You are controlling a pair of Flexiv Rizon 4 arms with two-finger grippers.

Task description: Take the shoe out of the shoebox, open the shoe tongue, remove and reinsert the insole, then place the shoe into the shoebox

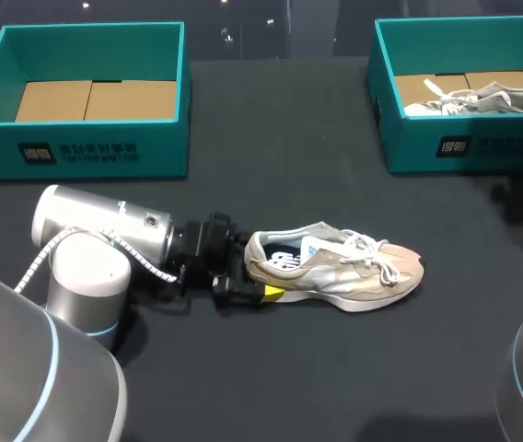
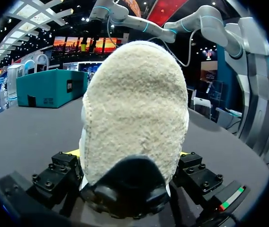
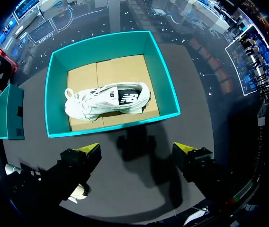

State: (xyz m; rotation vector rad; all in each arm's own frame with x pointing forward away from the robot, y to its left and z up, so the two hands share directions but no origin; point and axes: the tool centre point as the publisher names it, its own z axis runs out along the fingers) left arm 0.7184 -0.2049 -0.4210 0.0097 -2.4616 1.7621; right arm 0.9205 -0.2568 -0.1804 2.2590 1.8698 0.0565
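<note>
- A dark surface (image 1: pixel 289 387) held two teal shoeboxes and one loose shoe, seen from above.
- A beige sneaker (image 1: pixel 344 267) with white laces stood upright near the middle of the surface. Its toe pointed to 3 o'clock and its heel to 9 o'clock, and it was outside both boxes.
- The left arm (image 1: pixel 105 239) came in from 8 o'clock and lay low over the surface.
- The left tool (image 1: pixel 254 267) pinched the sneaker's heel, one yellow tip showing against the near side of the shoe.
- From the left wrist, the fuzzy heel of the beige sneaker (image 2: pixel 134 104) filled the gap in the left tool (image 2: pixel 130 156), with a finger pressed against each side.
- The left shoebox (image 1: pixel 87 143) stood at 10 o'clock, open, with only a brown cardboard floor showing inside.
- The right shoebox (image 1: pixel 464 143) stood at 2 o'clock, open, with a white sneaker (image 1: pixel 482 99) sitting upright in it.
- From the right wrist, the right tool (image 3: pixel 137 150) hung above the surface just beside the right shoebox (image 3: pixel 111 128). Its fingers were spread wide and held nothing.
- The white sneaker (image 3: pixel 108 101) lay across the box's cardboard floor, well apart from the right tool.
</note>
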